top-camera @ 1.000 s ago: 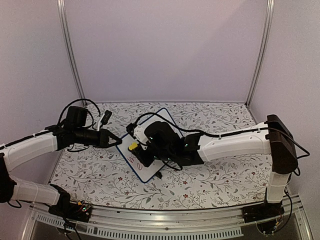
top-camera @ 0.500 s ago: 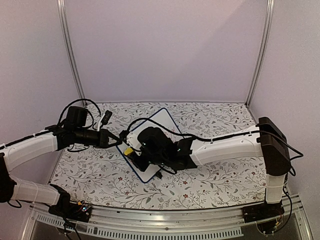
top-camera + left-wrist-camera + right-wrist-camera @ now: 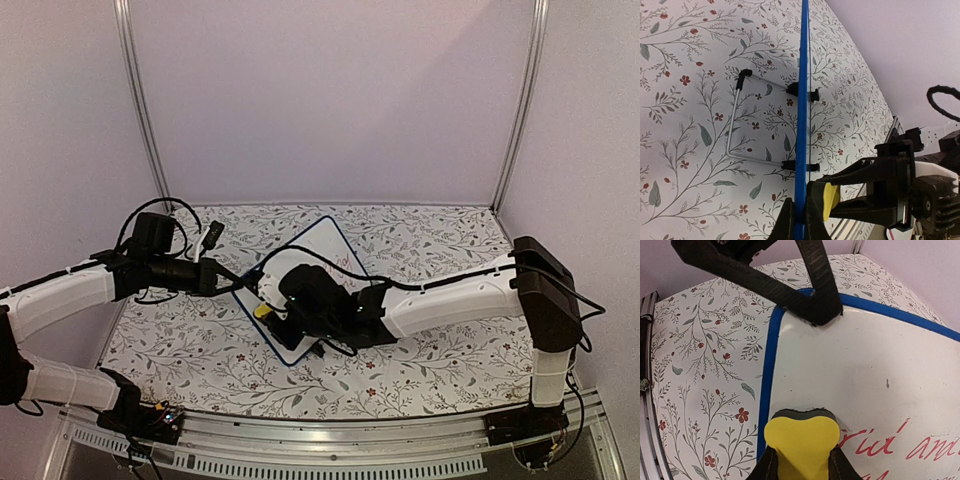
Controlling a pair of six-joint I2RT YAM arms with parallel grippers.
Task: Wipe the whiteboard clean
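Found left jaws nipped almost shut on the dark-blue frame of the whiteboard (image 3: 318, 245), at its left corner, steadying it. Located the board left of centre on the floral bench (image 3: 430, 240), tilted on its wire stand (image 3: 735, 125). Found right jaws closed tight on a yellow eraser (image 3: 801, 440), pressed to the white face just inside the frame, close to that same corner. Observed red handwriting (image 3: 880, 445) immediately right of the eraser, not yet wiped; judged the task unfinished. Risks flagged: folding the stand or twisting the frame out of the left pinch, through heavy pressure on a propped board; running the eraser off the edge or into the left jaws, through a stroke carried leftward; smearing rather than lifting the ink, through too light a contact
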